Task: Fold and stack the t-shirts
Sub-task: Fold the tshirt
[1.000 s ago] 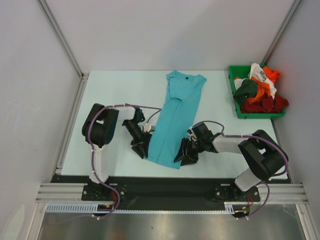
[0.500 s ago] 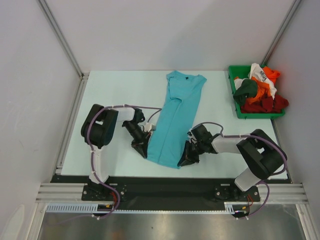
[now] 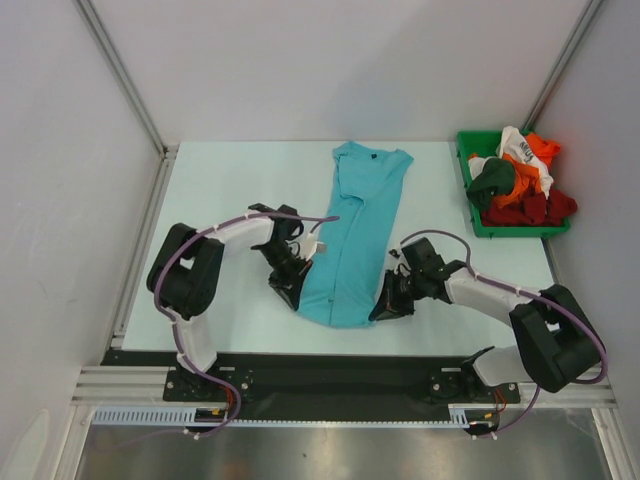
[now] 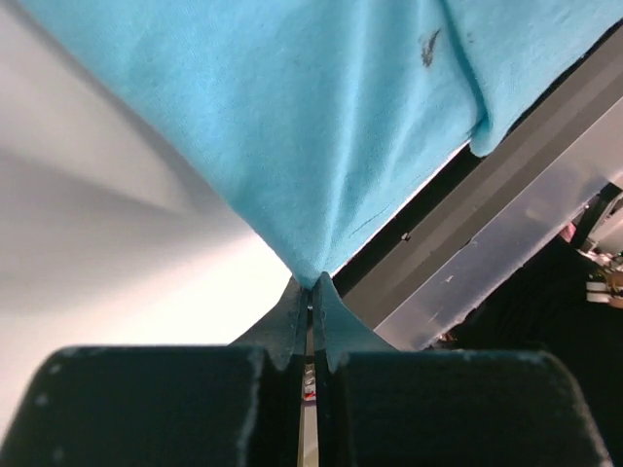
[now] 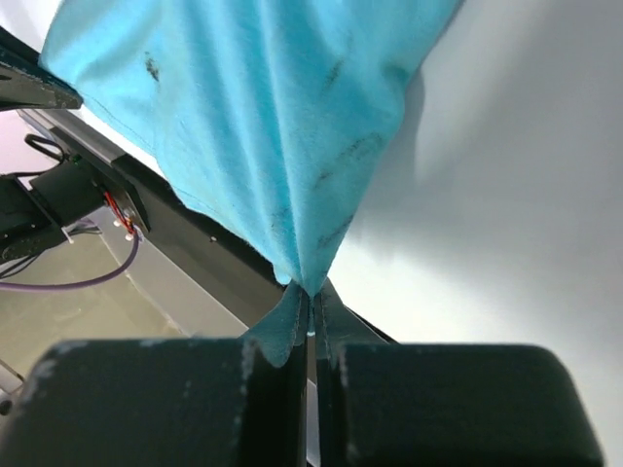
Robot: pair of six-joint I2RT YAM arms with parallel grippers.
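Observation:
A turquoise t-shirt point(image 3: 355, 235), folded into a long strip, lies down the middle of the table with its collar at the far end. My left gripper point(image 3: 292, 296) is shut on the strip's near left corner, and the cloth point(image 4: 321, 146) rises from between its fingertips. My right gripper point(image 3: 384, 312) is shut on the near right corner, where the cloth point(image 5: 282, 136) bunches into the jaws. The near hem is lifted off the table and hangs curved between the two grippers. More t-shirts point(image 3: 520, 180), orange, red, dark green and white, are heaped at the far right.
A green plastic bin point(image 3: 478, 225) at the far right corner holds the heap of shirts. The table's black near edge and metal rail point(image 3: 330, 385) run just behind the grippers. Grey walls enclose the table on three sides.
Both grippers closed on the near corners of the turquoise shirt and lifted them. They have moved away from the near edge, and the hem now sags between them.

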